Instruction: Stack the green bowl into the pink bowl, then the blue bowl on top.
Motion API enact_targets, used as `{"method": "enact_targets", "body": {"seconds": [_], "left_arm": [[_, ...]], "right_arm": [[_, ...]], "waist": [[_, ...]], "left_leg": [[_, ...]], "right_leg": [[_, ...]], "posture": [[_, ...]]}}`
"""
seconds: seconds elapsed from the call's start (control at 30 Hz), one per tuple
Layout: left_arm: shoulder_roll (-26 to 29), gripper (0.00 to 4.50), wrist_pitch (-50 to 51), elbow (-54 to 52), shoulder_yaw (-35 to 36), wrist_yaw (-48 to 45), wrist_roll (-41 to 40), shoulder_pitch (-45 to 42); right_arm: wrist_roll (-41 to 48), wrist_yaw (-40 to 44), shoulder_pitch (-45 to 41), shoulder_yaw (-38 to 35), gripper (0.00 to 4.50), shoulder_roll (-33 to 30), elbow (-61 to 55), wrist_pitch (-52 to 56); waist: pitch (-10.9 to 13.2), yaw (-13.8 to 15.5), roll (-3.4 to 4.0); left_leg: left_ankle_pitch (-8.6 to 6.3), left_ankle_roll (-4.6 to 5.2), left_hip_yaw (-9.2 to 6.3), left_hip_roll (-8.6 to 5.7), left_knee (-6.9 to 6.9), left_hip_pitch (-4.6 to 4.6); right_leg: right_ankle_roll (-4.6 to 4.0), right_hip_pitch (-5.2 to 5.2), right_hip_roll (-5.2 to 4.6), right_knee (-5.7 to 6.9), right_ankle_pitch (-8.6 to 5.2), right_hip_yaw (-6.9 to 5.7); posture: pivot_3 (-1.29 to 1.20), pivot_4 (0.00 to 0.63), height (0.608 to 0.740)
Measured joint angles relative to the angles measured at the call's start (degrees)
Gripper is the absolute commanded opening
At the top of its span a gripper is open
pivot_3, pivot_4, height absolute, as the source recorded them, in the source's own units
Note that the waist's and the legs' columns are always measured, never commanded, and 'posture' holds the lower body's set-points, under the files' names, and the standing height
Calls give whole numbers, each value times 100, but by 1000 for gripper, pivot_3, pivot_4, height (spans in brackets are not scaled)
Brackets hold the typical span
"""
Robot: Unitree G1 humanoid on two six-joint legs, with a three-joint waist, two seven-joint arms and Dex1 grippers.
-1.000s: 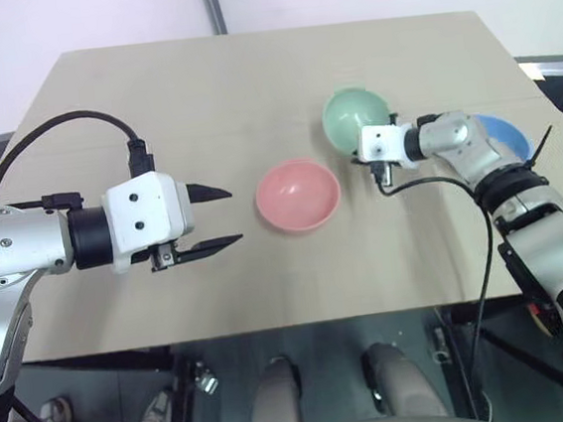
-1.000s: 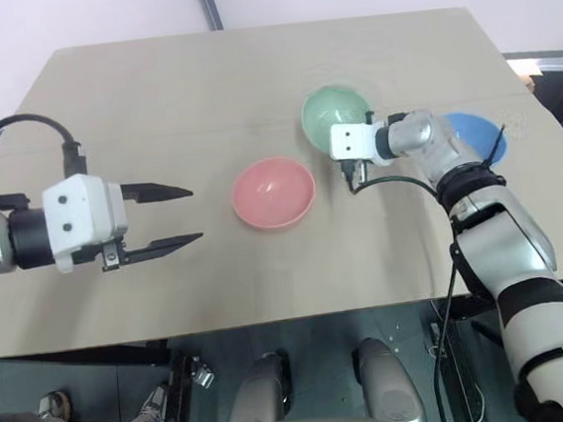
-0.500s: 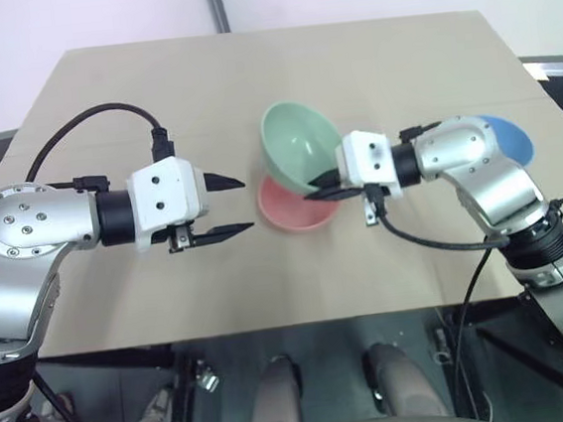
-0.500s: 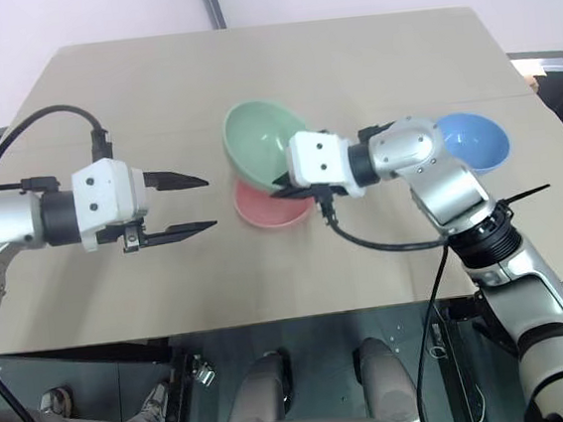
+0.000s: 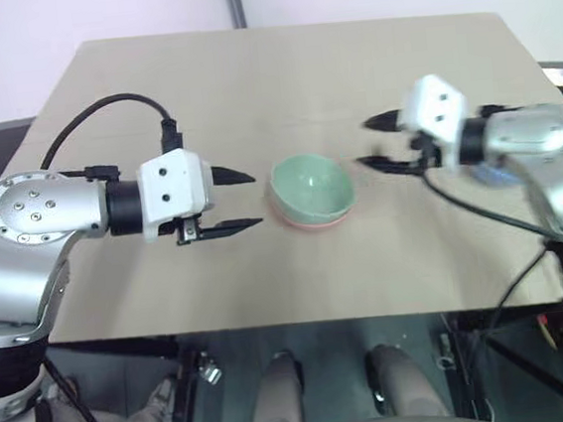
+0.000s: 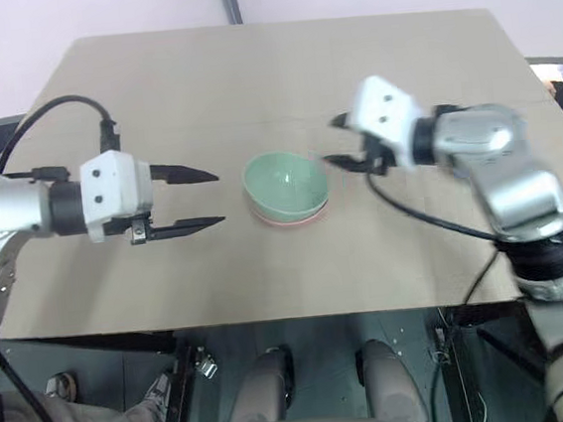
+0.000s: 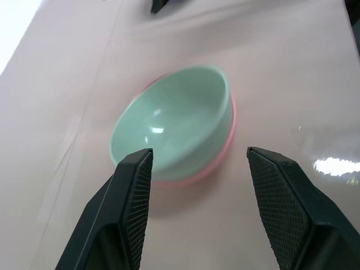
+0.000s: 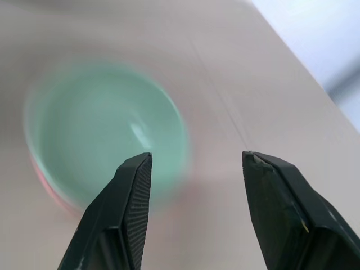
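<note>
Left eye view: green bowl (image 5: 309, 187) sits nested in pink bowl (image 5: 311, 220). Left gripper (image 5: 241, 200) and right gripper (image 5: 375, 142) flank it, both spread, empty.

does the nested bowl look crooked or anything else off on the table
Slightly: the small mint-green plastic bowl sits inside the salmon-pink plastic bowl a little off-centre, leaving more pink rim showing on one side. Nothing is spilled or visibly damaged.
</note>
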Motion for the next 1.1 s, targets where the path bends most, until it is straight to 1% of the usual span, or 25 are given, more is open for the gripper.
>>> {"method": "enact_targets", "body": {"seconds": [0.03, 0.07, 0.13, 0.23, 0.4, 0.43, 0.47, 0.5, 0.57, 0.6, 0.63, 0.67, 0.7, 0.77, 0.83, 0.9, 1.03, 1.1], "left_arm": [[-67, 2825, 16, 84, -68, -73, -65, -111], [-91, 2825, 24, 154, -139, -122, -70, -179], [-210, 2825, 19, 293, -297, -211, -67, -351], [-376, 2825, -66, 434, -468, -281, -47, -564], [-470, 2825, -91, 558, -584, -317, 2, -678], [-470, 2825, -94, 560, -589, -319, 6, -676], [-470, 2825, -98, 560, -589, -320, 7, -675], [-469, 2825, -104, 560, -588, -320, 7, -665], [-469, 2825, -105, 558, -587, -319, 6, -638], [-469, 2825, -105, 556, -586, -319, 6, -628], [-468, 2825, -105, 547, -583, -315, 5, -601], [-468, 2825, -104, 539, -582, -311, 4, -572], [-468, 2825, -102, 534, -582, -307, 3, -541], [-468, 2825, -102, 530, -580, -300, 3, -520], [-466, 2825, -103, 524, -554, -290, 4, -478], [-466, 2825, -103, 524, -542, -267, 3, -463], [-460, 2825, -100, 506, -402, -195, -9, -322], [-422, 2825, -98, 500, -351, -187, -13, -205]], "right_arm": [[-42, 7, 274, -136, 2814, -333, 50, 135], [-61, -12, 425, -195, 2814, -481, 126, 287], [-88, -150, 516, -294, 2814, -504, 364, 544], [-225, -326, 508, -248, 2814, -585, 809, 600], [-486, -383, 456, 130, 2814, -590, 1747, 325], [-554, -383, 457, 223, 2435, -590, 1964, 232], [-579, -383, 456, 260, 2288, -590, 2050, 192], [-604, -383, 445, 309, 2016, -587, 2167, 115], [-654, -388, 383, 326, 1022, -578, 2364, -31], [-668, -390, 358, 327, 673, -578, 2399, -79], [-699, -395, 306, 336, 215, -578, 2471, -195], [-755, -410, 275, 345, 55, -579, 2527, -311], [-779, -422, 243, 345, 55, -583, 2544, -410], [-766, -373, 227, 343, 55, -580, 2434, -561], [-571, -181, 217, 321, 55, -517, 1911, -647], [-232, 9, 131, 312, 55, -300, 1283, -733], [598, 27, -260, 388, 55, 649, -103, -385], [853, 23, -387, 530, 55, 885, -515, -257]], "waist": [[0, -5, 0], [0, -29, -1], [1, -124, 1], [1, -234, 0], [1, -234, 0], [2, -228, 1], [2, -226, 2], [2, -224, 2], [3, -223, 2], [3, -224, 2], [3, -224, 2], [3, -227, 2], [3, -229, 2], [3, -230, 2], [4, -242, 3], [4, -257, 4], [4, -235, 4], [2, -191, 0]], "left_leg": [[0, 0, 1, -2, 1, 1], [0, 0, 0, -1, 1, 3], [0, 0, 9, 0, 1, 11], [0, 0, 11, 0, 1, 17], [0, 0, 13, -1, 0, 11], [0, 0, 14, -2, 0, 7], [0, 1, 15, -2, 1, 4], [0, 0, 14, -2, 0, 3], [0, 0, 14, -2, 0, 2], [0, 0, 14, -2, 0, 2], [0, 0, 14, -2, 0, 2], [0, 0, 14, -2, 0, 2], [0, 0, 14, -1, 0, 3], [0, 0, 14, -1, 0, 3], [0, 0, 14, 0, -1, 3], [0, 0, 14, 2, -2, 3], [1, 0, 10, 3, -3, 3], [1, 0, 5, 2, 0, -5]], "right_leg": [[0, 0, -1, 2, 0, 1], [1, 0, 0, 3, 0, 2], [2, -2, 4, 9, 0, 18], [4, 0, 5, 14, -1, 22], [3, -1, 3, 7, 0, 24], [3, -4, 2, 6, 0, 24], [3, -7, 1, 7, 0, 24], [3, -9, 1, 7, 0, 23], [4, -10, 1, 7, 0, 23], [4, -10, 2, 7, 0, 23], [4, -10, 1, 7, 0, 24], [4, -10, 2, 7, 0, 23], [4, -11, 2, 8, 0, 23], [4, -12, 3, 9, -1, 23], [4, -15, 3, 10, -1, 24], [4, -15, 5, 12, -1, 25], [4, -15, 6, 15, 0, 21], [4, -15, 3, 10, 0, 13]], "posture": [[0, 150, 740], [0, 150, 740], [0, 150, 740], [0, 150, 740], [0, 150, 740], [0, 150, 740], [0, 150, 740], [0, 150, 740], [0, 150, 740], [0, 150, 740], [0, 150, 740], [0, 150, 740], [0, 150, 740], [0, 150, 740], [0, 150, 740], [0, 150, 740], [0, 150, 740], [0, 150, 740]]}}
